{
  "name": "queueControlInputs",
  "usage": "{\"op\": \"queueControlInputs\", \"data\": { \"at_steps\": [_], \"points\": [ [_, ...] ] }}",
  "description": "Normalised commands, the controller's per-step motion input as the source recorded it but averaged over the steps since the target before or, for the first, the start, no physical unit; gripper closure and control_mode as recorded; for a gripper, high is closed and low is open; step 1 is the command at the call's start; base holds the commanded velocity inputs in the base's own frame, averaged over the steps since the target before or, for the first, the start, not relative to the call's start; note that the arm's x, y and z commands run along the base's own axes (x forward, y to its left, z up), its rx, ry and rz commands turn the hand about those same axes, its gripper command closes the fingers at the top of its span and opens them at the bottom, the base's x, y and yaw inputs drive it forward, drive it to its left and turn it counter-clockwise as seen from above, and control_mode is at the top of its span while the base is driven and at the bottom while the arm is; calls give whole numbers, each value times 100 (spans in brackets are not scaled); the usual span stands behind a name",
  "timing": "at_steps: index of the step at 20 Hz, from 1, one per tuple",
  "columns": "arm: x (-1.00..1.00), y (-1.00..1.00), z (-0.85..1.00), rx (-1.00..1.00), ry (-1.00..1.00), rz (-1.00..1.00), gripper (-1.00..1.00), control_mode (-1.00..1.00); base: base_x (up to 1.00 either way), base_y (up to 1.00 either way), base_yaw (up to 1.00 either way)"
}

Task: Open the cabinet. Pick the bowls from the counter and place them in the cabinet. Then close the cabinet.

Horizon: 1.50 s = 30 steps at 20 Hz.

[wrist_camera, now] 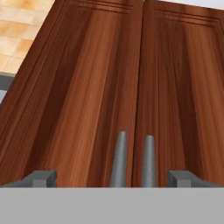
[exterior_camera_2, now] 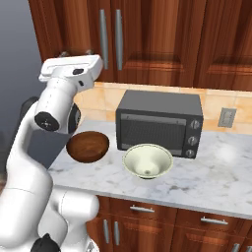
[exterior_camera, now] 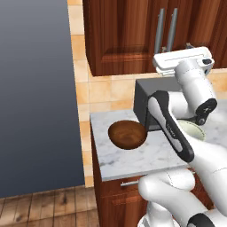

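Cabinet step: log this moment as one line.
phase: reaching for handles | gripper: open, holding nothing | cabinet: doors shut | bowls: on counter

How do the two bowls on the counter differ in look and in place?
The brown bowl is dark and wood-look; the cream bowl is pale and glossy. The brown bowl sits near the counter's left end, beside the microwave; the cream bowl sits in front of the microwave, nearer the counter's front edge. Both are round, similar in size, upright and empty.

Glossy wood cabinet, marble counter
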Motion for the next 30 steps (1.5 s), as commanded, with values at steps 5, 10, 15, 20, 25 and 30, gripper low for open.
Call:
{"op": "queueControlInputs", "data": {
  "at_steps": [5, 10, 15, 20, 25, 30],
  "points": [
    [49, -2, 0, 0, 8, 0, -100, -100, 0, 0, 0],
    [52, -15, 0, 3, 9, 0, -100, -100, 0, 0, 0],
    [55, -29, 0, 7, 11, 4, -100, -100, 0, 0, 0],
    [60, -3, 0, 1, 10, 5, -100, -100, 0, 0, 0],
    [68, 0, 0, 0, 11, 3, -100, -100, 0, 0, 0],
    [87, 0, -1, 0, 14, 5, -100, -100, 0, 0, 0]
  ]
}}
